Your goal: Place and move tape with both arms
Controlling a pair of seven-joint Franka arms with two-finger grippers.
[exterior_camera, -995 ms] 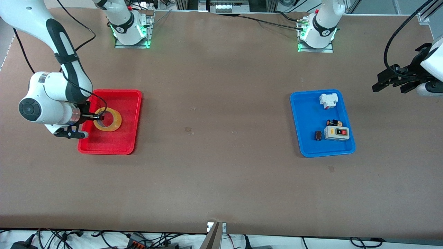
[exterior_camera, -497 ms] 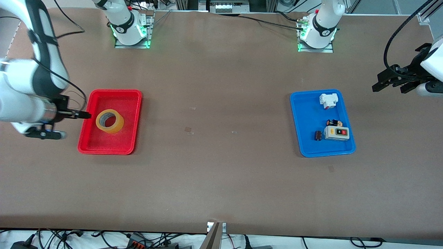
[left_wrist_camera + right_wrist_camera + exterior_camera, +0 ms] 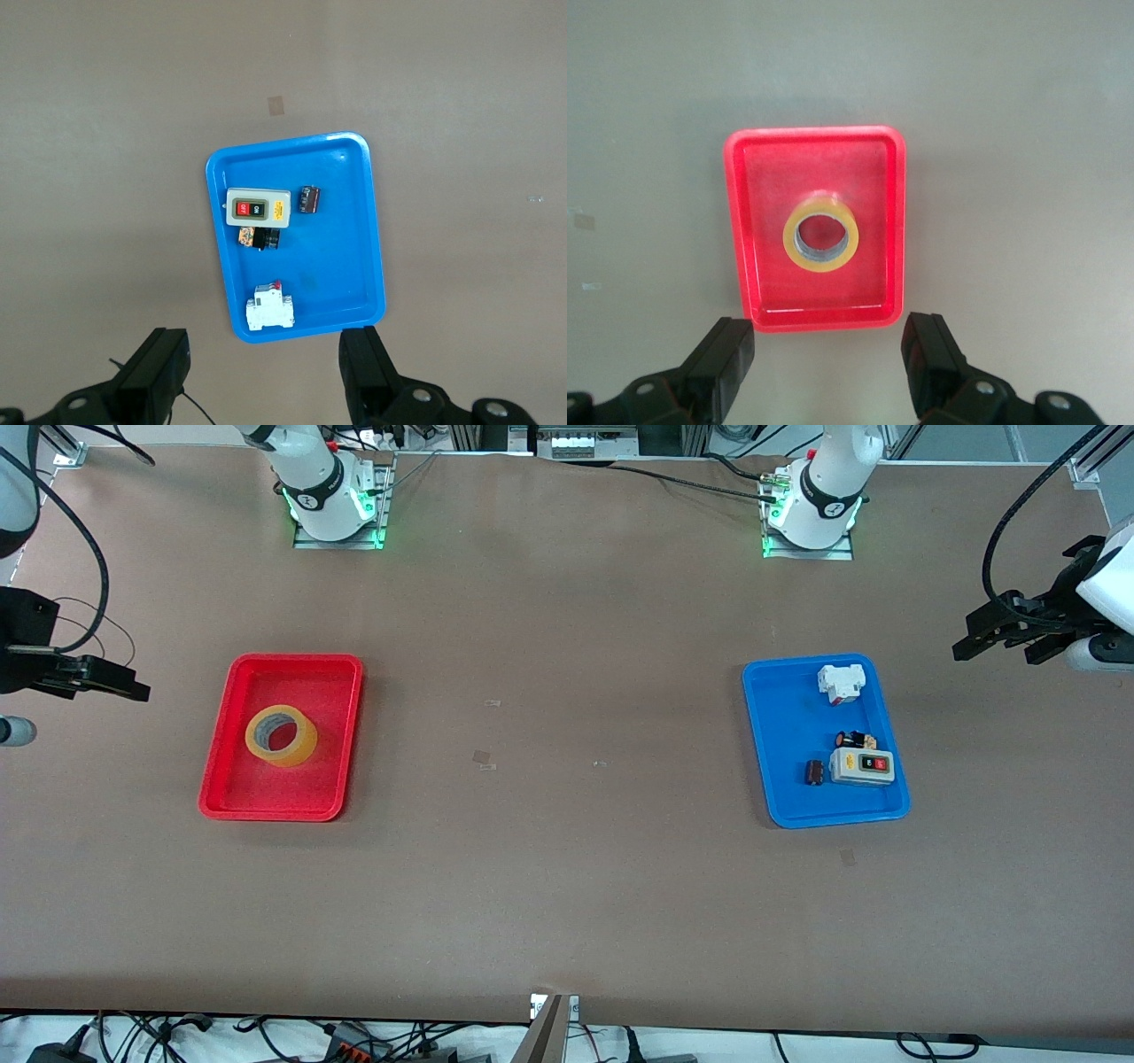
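The right arm is running off the upper left edge of the front view, so only its black right gripper (image 3: pixel 97 682) and cables are showing, hanging over bare table beside the red tray (image 3: pixel 232 717). Its fingers are standing wide apart and holding nothing, as the right wrist view confirms (image 3: pixel 828 359). The tape (image 3: pixel 282 735) is lying flat near the middle of the red tray, its hollow centre facing straight up; being a ring, it is showing no long axis. The left arm is waiting, cut off at the right edge, its left gripper (image 3: pixel 997 635) spread open and empty beside the blue tray (image 3: pixel 775 726), whose small parts are hard to identify.
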